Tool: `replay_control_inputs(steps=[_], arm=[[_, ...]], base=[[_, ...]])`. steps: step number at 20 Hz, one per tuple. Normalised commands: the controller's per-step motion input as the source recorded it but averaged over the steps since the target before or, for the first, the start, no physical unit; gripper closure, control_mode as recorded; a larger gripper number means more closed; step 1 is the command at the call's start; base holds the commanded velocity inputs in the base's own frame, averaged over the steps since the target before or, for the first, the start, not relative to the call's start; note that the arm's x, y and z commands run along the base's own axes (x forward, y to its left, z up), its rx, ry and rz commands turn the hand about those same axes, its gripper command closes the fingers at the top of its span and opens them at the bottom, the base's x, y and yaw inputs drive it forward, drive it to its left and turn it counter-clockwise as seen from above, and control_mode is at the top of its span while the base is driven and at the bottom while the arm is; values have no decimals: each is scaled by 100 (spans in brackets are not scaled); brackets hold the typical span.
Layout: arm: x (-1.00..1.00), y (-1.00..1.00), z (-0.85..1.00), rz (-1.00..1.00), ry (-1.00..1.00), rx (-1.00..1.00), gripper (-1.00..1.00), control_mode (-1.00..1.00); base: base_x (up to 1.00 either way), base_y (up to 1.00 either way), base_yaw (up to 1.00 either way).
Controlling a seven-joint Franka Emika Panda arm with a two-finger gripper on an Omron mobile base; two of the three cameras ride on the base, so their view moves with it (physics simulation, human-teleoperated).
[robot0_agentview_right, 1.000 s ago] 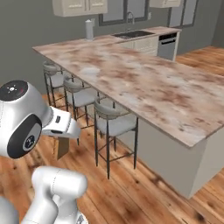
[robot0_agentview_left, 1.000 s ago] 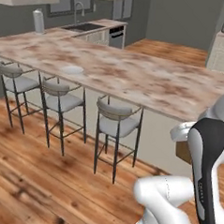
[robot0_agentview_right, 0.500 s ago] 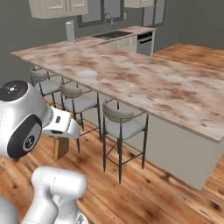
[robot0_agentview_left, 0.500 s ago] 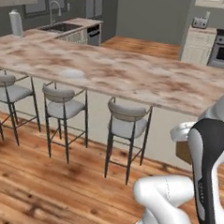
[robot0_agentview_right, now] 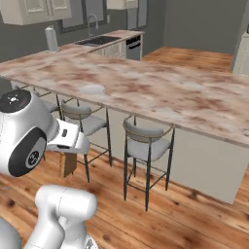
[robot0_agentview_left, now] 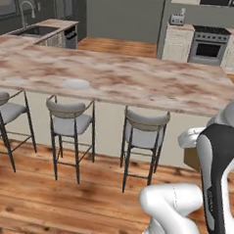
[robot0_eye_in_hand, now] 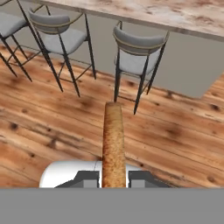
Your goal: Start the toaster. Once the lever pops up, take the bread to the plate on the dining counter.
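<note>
Your base has swung since the earlier frame, so the surface [robot0_agentview_left: 141,81] now lies nearly squarely across the left base view but still slants in the right one, stools [robot0_agentview_left: 142,133] along its near side. You have the tool [robot0_eye_in_hand: 113,179] clenched on the bread [robot0_eye_in_hand: 113,144], edge-on over the wood floor [robot0_eye_in_hand: 52,127]. Your plate [robot0_agentview_left: 76,84] sits on the surface above the middle stool.

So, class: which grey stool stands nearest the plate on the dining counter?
The middle stool, directly below the plate; the stool to its right stands farther along the counter.
</note>
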Motion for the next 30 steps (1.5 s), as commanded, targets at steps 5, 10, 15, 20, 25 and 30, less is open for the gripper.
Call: replay_control_inputs(steps=[5,10,15,20,25,30], arm=[[0,0,0,0,0,0,100,100],[0,0,0,0,0,0,100,100],[0,0,0,0,0,0,100,100],[0,0,0,0,0,0,100,100],[0,0,0,0,0,0,100,100],[0,0,0,0,0,0,100,100]], base=[[26,99,-40],[26,100,-41],[25,99,-41],[32,84,-42],[45,65,-38],[66,55,-22]])
